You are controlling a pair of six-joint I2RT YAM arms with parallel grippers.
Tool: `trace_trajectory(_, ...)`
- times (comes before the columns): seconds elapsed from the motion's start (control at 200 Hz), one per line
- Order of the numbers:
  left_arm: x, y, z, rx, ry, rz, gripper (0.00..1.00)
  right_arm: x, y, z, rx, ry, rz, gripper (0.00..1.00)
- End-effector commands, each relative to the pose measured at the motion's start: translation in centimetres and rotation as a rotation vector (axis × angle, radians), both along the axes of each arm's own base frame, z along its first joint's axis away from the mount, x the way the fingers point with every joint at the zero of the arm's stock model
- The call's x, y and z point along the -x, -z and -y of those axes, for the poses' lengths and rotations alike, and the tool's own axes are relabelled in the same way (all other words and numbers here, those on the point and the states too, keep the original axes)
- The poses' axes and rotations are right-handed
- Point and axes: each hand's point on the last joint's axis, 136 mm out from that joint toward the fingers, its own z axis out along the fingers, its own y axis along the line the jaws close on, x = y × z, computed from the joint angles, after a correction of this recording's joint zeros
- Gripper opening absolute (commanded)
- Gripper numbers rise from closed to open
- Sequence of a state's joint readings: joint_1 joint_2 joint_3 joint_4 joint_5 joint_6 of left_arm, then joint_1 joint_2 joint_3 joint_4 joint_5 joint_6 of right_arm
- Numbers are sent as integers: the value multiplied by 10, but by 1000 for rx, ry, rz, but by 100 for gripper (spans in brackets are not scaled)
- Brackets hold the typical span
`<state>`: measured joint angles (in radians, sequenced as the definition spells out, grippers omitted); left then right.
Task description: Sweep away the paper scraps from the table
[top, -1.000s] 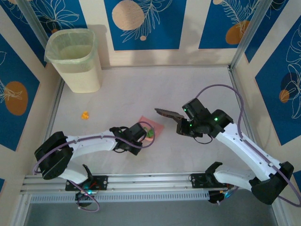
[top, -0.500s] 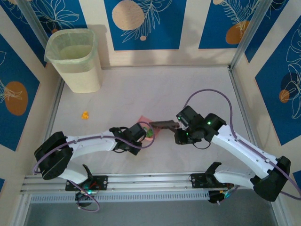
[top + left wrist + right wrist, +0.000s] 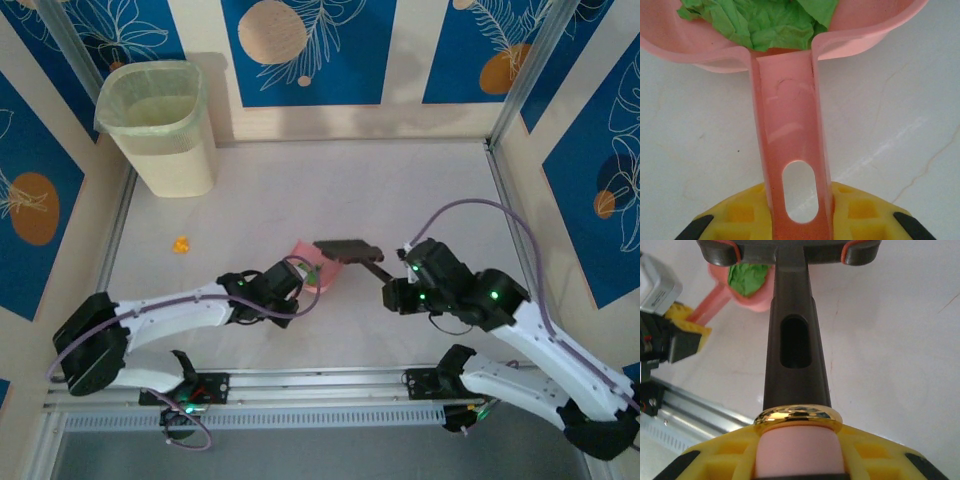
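counter [image 3: 420, 180]: pale pinkish-white slab, metal rail [image 3: 330, 378] along the near edge, mostly bare.
wall panels [image 3: 300, 50]: beige and blue leaf pattern, on the left, far and right sides.
bin [image 3: 165, 130]: pale, with a liner, upright in the far-left corner of the counter.
right arm [image 3: 540, 330]: reaches from the near right towards the centre, purple cable looping above it.
left arm [image 3: 180, 310]: lies low from the near left towards the centre.
brush [image 3: 345, 249]: dark head at centre, handle running right and near into the right gripper; head sits at the dustpan's right edge (touching or not, can't tell).
dustpan [image 3: 303, 250]: pink plastic, at centre just left of the brush head, handle pointing near-left, pan lifted just off the counter.
left gripper [image 3: 799, 220]: clenched on the end of the dustpan handle, yellow pads on both sides of the slotted end.
right gripper [image 3: 799, 450]: grasping the brush by its pink handle end, gold ring just past the pads.
green scraps [image 3: 765, 22]: crumpled wad inside the dustpan pan, against its back wall by the handle.
orange scrap [image 3: 181, 244]: tiny wad alone on the counter at the left, near side of the bin, well apart from the dustpan.
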<state>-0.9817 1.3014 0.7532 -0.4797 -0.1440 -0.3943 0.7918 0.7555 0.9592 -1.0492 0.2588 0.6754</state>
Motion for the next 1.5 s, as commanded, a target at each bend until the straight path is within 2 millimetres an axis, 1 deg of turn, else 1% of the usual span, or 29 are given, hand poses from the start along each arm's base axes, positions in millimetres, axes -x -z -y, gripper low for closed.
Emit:
trace_trajectory(0.0, -5, -19, -9, 22, -58, 36, 0, -10, -17, 11, -94, 83, 129, 0)
trace_trajectory(0.08, -3, -31, -14, 45, -89, 40, 0, -9, -26, 22, -144, 114, 211, 0)
trace_trajectory(0.155, -2, -46, -18, 74, -115, 58, 0, -9, -26, 37, -168, 186, 262, 0)
trace_trajectory(0.17, -1, -47, -21, 67, -122, 54, 0, -9, -26, 38, -174, 192, 268, 0)
trace_trajectory(0.215, -2, -57, -27, 70, -145, 72, 0, -9, -27, 42, -194, 217, 288, 0)
trace_trajectory(0.32, -3, -82, -46, 59, -211, 119, 0, -13, -17, 51, -185, 282, 290, 0)
trace_trajectory(0.43, -4, -113, -64, 64, -271, 170, 0, -18, -5, 47, -183, 308, 260, 0)
trace_trajectory(0.47, -6, -126, -71, 66, -297, 197, 0, -18, -1, 41, -201, 297, 242, 0)
trace_trajectory(0.56, -8, -156, -88, 51, -343, 253, 0, -21, 3, 18, -264, 221, 231, 0)
trace_trajectory(0.65, -12, -184, -106, 14, -388, 310, 0, -27, 9, 8, -273, 204, 224, 0)
trace_trajectory(0.74, -16, -213, -114, 19, -407, 344, 0, -33, 17, -10, -289, 155, 226, 0)
trace_trajectory(0.83, -23, -239, -120, 39, -434, 369, 0, -37, 20, -28, -293, 95, 231, 0)
trace_trajectory(0.85, -25, -242, -121, 38, -436, 369, 0, -38, 20, -32, -291, 80, 232, 0)
trace_trajectory(0.855, -26, -246, -122, 46, -439, 374, 0, -38, 20, -33, -290, 78, 233, 0)
trace_trajectory(0.92, -34, -259, -124, 53, -453, 372, 0, -40, 20, -45, -261, 37, 245, 0)
trace_trajectory(0.995, -47, -275, -130, 71, -483, 371, 0, -43, 23, -58, -217, -18, 278, 0)
trace_trajectory(1.025, -53, -280, -131, 82, -492, 364, 0, -44, 26, -65, -195, -45, 291, 0)
trace_trajectory(1.1, -70, -292, -132, 110, -515, 341, 0, -46, 38, -73, -129, -73, 310, 0)
trace_trajectory(1.275, -115, -314, -138, 173, -583, 300, 0, -37, 63, -106, -79, -192, 382, 0)
trace_trajectory(1.29, -119, -313, -139, 176, -591, 292, 0, -36, 66, -108, -74, -202, 387, 0)
trace_trajectory(1.321, -126, -319, -140, 197, -602, 290, 0, -35, 71, -112, -60, -216, 388, 0)
trace_trajectory(1.421, -151, -329, -145, 259, -647, 266, 0, -28, 84, -123, -15, -269, 385, 0)
trace_trajectory(1.496, -170, -336, -147, 308, -672, 244, 0, -25, 90, -131, 0, -301, 384, 0)
